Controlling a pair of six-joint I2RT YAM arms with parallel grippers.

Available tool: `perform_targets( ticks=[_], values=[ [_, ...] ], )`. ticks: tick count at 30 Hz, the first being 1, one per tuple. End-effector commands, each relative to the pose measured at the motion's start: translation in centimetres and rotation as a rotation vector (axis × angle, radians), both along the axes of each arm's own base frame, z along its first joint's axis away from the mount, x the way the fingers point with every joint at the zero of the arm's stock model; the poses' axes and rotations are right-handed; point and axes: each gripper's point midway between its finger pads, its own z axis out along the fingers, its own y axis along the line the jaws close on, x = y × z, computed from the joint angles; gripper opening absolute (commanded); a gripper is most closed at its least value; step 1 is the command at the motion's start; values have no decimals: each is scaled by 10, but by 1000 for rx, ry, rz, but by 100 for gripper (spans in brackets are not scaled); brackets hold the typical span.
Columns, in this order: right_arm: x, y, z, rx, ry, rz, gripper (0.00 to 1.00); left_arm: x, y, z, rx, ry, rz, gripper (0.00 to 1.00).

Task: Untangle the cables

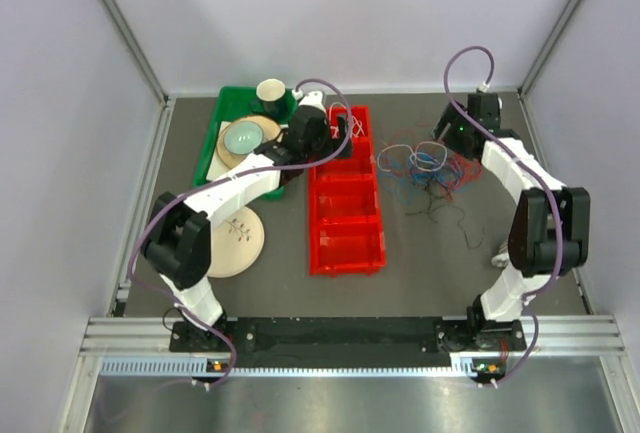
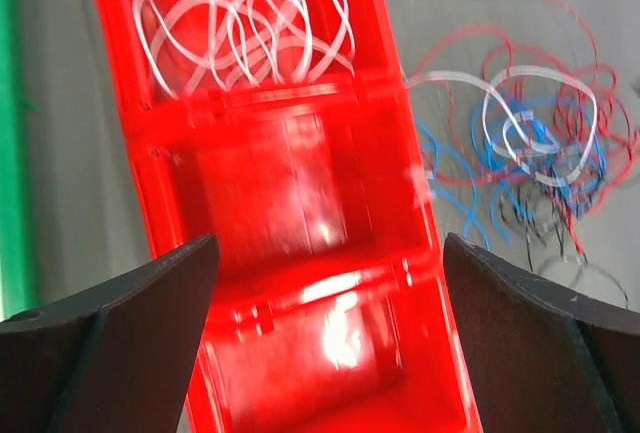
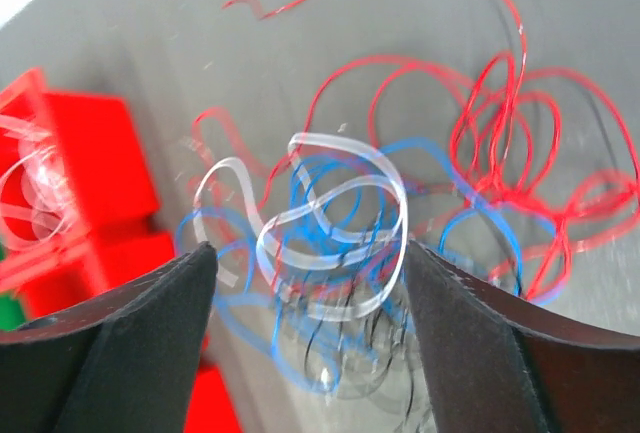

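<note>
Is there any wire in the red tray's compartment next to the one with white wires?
No, in the left wrist view that compartment of the red tray, beside the white wires, shows only bare red plastic.

Two white-and-black robot arms stood bolted side by side. The left arm [image 1: 240, 185] rose from its base to a black elbow low on the left. From there its white forearm reached forward and to the right. The left gripper [image 2: 330, 253] was spread wide, its dark fingers [image 2: 120, 333] far apart and gripping nothing.

The right arm [image 1: 515, 168] climbed from its base to a black elbow on the right. Its forearm then stretched forward and to the left. The right gripper [image 3: 310, 253] was also wide apart, its dark fingers [image 3: 110, 343] clasping nothing. A purple hose [image 1: 466, 53] arched above the right wrist.
</note>
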Motion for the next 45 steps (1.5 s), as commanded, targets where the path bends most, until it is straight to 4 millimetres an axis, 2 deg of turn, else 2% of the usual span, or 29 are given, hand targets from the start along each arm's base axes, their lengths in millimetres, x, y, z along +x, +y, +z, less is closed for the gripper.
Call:
perform_targets(
  ticks=[1,5,8,11,12,13,14,15,16,19,20,21,22,25,26,28,29,31,32,36,39,41,42,43,44,45],
  values=[
    [27,-19,-11,-58,25,-24,80,-16,-2,27,-76,-15,-29,99],
    [39,-21,-35,-69,73,-21,82,-24,3,22,-69,0,-26,99],
    [48,-20,-48,-65,94,-18,73,-29,4,23,-78,2,-32,99],
    [49,-27,-38,-82,72,-56,44,-30,6,28,-85,-9,-28,99],
    [45,-29,-37,-88,70,-65,18,-30,7,30,-84,-13,-26,99],
    [43,-31,-15,-92,22,-80,4,-30,8,32,-80,-17,-22,99],
    [40,-37,-6,-113,3,-112,0,-29,8,32,-78,-18,-23,99],
    [32,-40,2,-122,-13,-125,0,-29,9,34,-75,-23,-23,99],
    [24,-44,32,-126,-79,-141,0,-28,9,33,-68,-22,-20,99],
    [5,-50,75,-150,-184,-165,0,-25,8,35,-65,-26,-19,99],
    [-7,-47,112,-146,-267,-151,0,-22,7,37,-68,-33,-22,99],
    [-14,-47,132,-144,-310,-144,0,-21,6,38,-66,-36,-28,99],
    [-30,-43,171,-130,-401,-123,0,-19,5,42,-69,-43,-31,99],
    [-55,-34,236,-108,-540,-81,0,-15,5,41,-63,-44,-27,99],
    [-72,-34,272,-101,-611,-82,0,-13,6,40,-64,-42,-23,99],
    [-88,-30,305,-94,-679,-60,0,-12,7,39,-70,-39,-20,99],
    [-103,-29,335,-91,-749,-58,0,-11,7,40,-75,-38,-22,99],
    [-119,-24,361,-81,-810,-32,0,-10,8,42,-82,-39,-21,99],
    [-131,-23,379,-75,-858,-29,0,-11,8,41,-81,-36,-26,99],
    [-150,-23,406,-67,-927,-27,0,-10,10,48,-88,-49,-24,99],
    [-154,-20,411,-51,-940,-20,0,-11,9,56,-92,-69,-42,99],
    [-151,-21,404,-48,-924,-24,0,-14,5,64,-95,-96,-86,99],
    [-149,-20,400,-44,-914,-23,0,-28,-10,63,-127,-82,-198,99],
    [-148,-15,395,-33,-903,4,0,-32,-21,74,-162,-130,-277,99],
    [-144,-15,386,-29,-882,2,0,-43,-33,76,-185,-145,-374,99],
    [-141,-14,382,-19,-869,3,0,-52,-41,70,-209,-132,-432,99]
  ],
)
